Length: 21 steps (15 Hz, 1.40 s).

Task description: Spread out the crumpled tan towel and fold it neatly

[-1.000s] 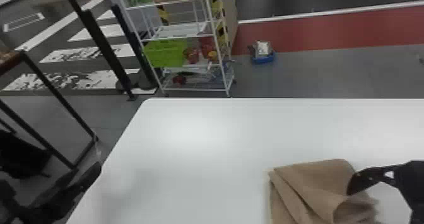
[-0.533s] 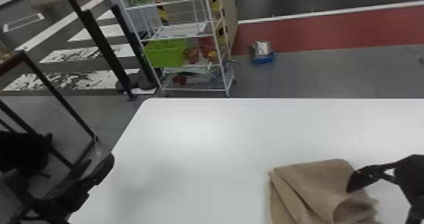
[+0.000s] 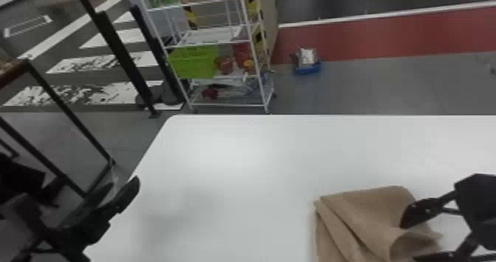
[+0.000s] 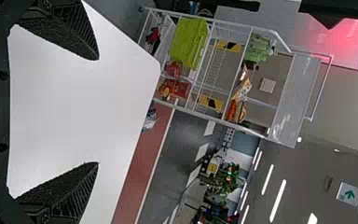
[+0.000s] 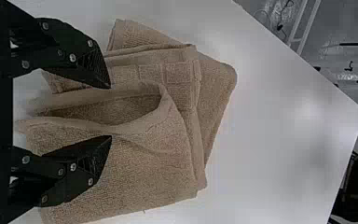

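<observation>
The tan towel lies bunched in loose layers at the table's near right, a raised curled fold on its right side. My right gripper is over that side with its fingers spread. In the right wrist view the right gripper stands open above the towel, the looped fold lying between its fingertips. At the table's left edge is my left gripper, away from the towel. The left wrist view has the left gripper open, with nothing between its fingers.
The white table has bare surface left of and beyond the towel. Past its far edge stands a white wire shelf cart with a green bin. A dark-framed stand is on the floor at the left.
The left gripper has moved from beyond the table's left side rightward and up in the head view, to over its edge. The right gripper has stayed nearly still, and the towel looks the same.
</observation>
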Available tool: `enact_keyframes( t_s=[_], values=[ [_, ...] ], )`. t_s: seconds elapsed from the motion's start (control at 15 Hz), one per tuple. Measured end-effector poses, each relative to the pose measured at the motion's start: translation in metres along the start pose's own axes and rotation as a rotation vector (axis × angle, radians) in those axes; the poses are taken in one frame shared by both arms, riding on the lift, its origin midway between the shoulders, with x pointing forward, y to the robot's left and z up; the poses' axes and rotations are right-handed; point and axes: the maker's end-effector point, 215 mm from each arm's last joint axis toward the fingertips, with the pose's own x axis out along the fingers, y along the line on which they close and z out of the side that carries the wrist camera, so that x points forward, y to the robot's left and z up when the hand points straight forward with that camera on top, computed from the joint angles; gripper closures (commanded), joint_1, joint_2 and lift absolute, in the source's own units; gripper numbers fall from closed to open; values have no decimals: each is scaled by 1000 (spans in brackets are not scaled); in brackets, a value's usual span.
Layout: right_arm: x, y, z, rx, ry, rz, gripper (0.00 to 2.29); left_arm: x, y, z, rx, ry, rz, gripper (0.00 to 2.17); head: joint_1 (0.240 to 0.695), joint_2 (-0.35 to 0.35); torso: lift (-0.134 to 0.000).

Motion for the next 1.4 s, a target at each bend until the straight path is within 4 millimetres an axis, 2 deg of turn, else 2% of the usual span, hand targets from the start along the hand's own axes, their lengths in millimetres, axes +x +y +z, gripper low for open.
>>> enact_keyframes(
  t_s=[0.8, 0.87, 1.0, 1.4],
  values=[
    [14, 8, 2, -14, 22, 32, 596, -4, 5, 2, 0, -2, 9, 80, 695, 350, -122],
    [15, 9, 2, -21, 29, 34, 647, -4, 6, 2, 0, -2, 10, 80, 695, 350, -122],
    [19, 11, 2, -33, 37, 43, 1025, -4, 5, 2, 0, -2, 9, 80, 695, 350, -122],
    [16, 6, 7, -20, 14, 35, 1058, -4, 6, 1, 0, -1, 10, 80, 695, 350, -122]
  ],
)
